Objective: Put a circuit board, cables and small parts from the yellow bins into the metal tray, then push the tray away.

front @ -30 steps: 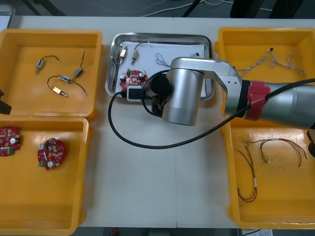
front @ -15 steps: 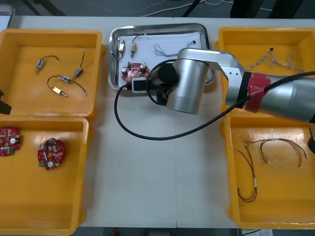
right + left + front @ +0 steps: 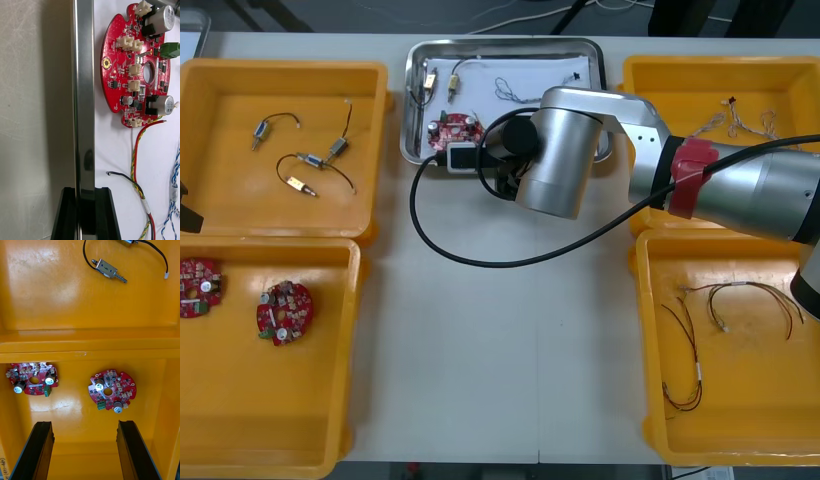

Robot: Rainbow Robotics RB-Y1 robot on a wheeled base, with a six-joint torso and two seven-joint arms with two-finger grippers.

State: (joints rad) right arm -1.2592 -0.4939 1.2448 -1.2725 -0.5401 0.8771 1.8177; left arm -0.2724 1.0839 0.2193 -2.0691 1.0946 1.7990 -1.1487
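Note:
The metal tray, white inside, lies at the table's far middle. It holds a round red circuit board, a blue and white cable and small metal parts. My right arm reaches over the tray's near edge. In the right wrist view my right gripper is shut on the tray's rim, with one finger on each side of it. Just inside the rim lie the board, a red and yellow cable and a black cable. My left gripper hangs open above the near left bin.
The far left yellow bin holds small metal parts with black leads. Two red boards lie in the near left bin. Both right bins hold cables. The right arm's black hose loops over the middle of the table.
The tray has slid toward the table's far edge, with my right gripper on its near rim moving along. The left arm has stayed put.

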